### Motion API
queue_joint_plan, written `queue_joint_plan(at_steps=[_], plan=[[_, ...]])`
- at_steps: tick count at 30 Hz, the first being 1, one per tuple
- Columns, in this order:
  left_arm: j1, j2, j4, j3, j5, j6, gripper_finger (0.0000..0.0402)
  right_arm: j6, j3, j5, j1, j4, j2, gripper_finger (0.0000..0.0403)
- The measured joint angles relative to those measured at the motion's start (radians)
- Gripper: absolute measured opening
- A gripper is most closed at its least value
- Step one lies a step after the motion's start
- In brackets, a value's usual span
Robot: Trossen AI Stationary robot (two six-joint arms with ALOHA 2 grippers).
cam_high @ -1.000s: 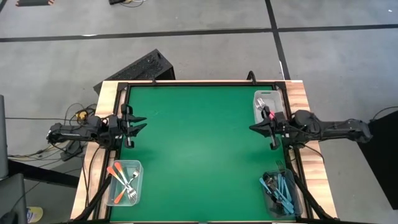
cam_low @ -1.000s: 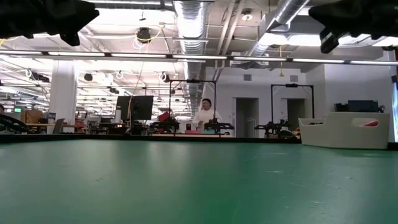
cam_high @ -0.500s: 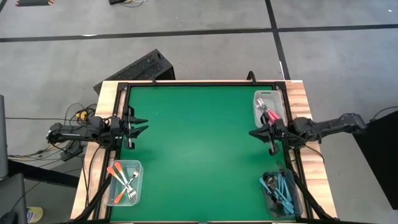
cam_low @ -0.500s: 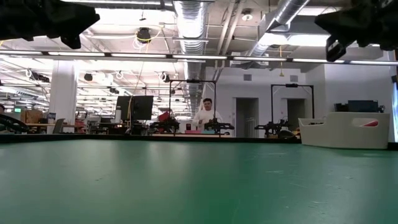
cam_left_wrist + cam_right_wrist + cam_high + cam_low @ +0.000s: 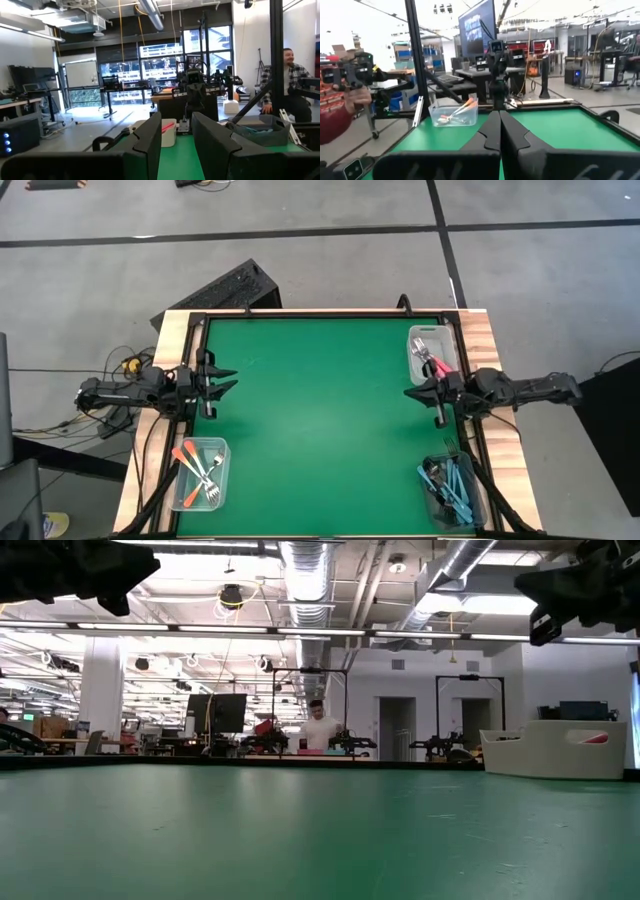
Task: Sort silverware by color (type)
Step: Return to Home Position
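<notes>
The silverware lies sorted in three bins: orange-handled forks (image 5: 192, 465) at the near left, blue-handled ones (image 5: 452, 483) at the near right, pink-handled ones (image 5: 433, 363) at the far right. My left gripper (image 5: 230, 379) hovers open above the table's left edge, nothing between its fingers (image 5: 150, 142). Over the right edge, between the pink and blue bins, hangs my right gripper (image 5: 408, 393), shut and holding nothing; its fingers (image 5: 489, 131) meet in the right wrist view. Both grippers point toward the table's middle.
The bins stand at the corners: orange bin (image 5: 222, 448), blue bin (image 5: 432, 515), pink bin (image 5: 415, 335). A black frame (image 5: 320, 313) rims the green mat (image 5: 320, 420). A person's hand (image 5: 355, 102) shows beyond the table's near side.
My right gripper has sunk a little and drawn slightly back toward the table's right edge, staying shut.
</notes>
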State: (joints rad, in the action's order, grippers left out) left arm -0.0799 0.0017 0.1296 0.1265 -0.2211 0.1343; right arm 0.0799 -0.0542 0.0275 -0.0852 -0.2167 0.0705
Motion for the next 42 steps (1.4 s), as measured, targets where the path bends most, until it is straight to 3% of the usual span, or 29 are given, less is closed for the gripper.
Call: queue_joint_plan(at_steps=[4, 10, 19, 33, 42], plan=[[0.000, 0.000, -0.002, -0.009, 0.008, -0.010, 0.0100, 0.016, 0.046, -0.003, 0.019, 0.004, -0.069, 0.0012], [0.000, 0.001, 0.123, -0.113, 0.004, -0.025, 0.0100, 0.051, 0.046, -0.003, 0.047, 0.028, -0.066, 0.0012], [0.000, 0.004, 0.093, -0.116, -0.004, -0.068, 0.0100, 0.053, 0.046, -0.002, 0.062, 0.180, -0.063, 0.0041], [0.000, 0.017, -0.065, -0.117, -0.011, -0.144, 0.0100, 0.097, 0.048, -0.002, 0.051, 0.184, -0.063, 0.0051], [0.001, 0.018, -0.065, -0.118, -0.009, -0.053, 0.0100, 0.096, 0.048, -0.001, 0.051, 0.184, -0.064, 0.0051]])
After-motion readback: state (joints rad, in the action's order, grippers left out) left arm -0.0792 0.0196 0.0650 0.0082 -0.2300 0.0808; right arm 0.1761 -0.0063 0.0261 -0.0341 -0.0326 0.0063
